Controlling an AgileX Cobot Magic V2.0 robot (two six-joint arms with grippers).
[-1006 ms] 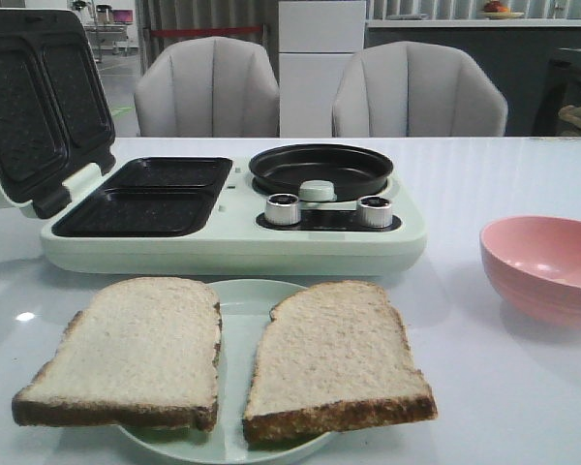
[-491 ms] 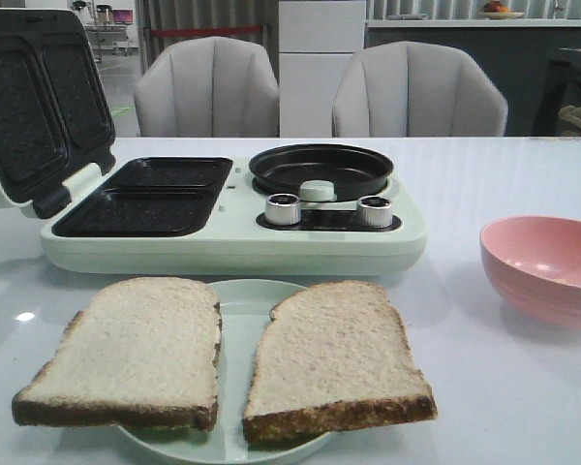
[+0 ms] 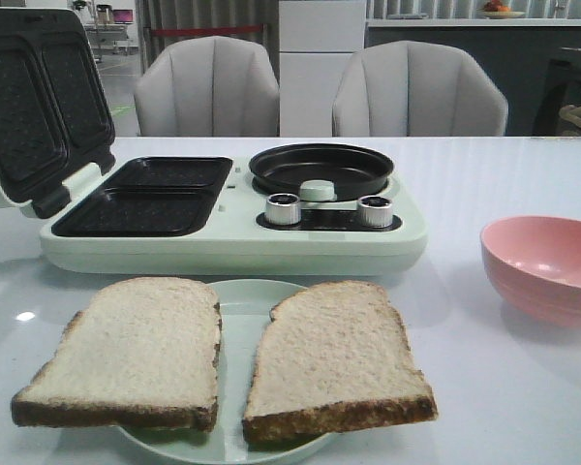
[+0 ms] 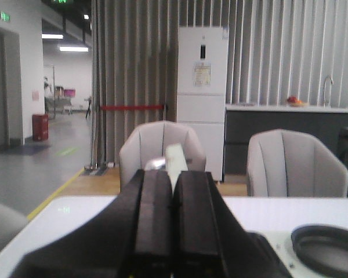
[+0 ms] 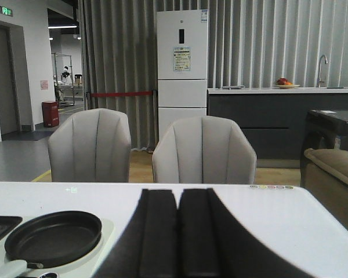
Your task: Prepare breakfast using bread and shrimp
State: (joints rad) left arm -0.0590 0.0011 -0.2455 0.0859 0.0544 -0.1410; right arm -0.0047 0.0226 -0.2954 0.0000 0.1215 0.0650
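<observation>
On the plate lies soft, floppy bread — pinch a crusted edge; your left gripper and right gripper sit closed, empty.

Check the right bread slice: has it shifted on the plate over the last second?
No. The right bread slice keeps the same overhang on the plate and the same gap to the breakfast maker.

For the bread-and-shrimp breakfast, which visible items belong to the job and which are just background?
Job:
- two bread slices on the pale plate
- breakfast maker, lid open, with sandwich plates and round pan
- pink bowl, something orange at its edge, likely shrimp

Background:
- two grey chairs
- white fridge
- counter with fruit plate
</observation>
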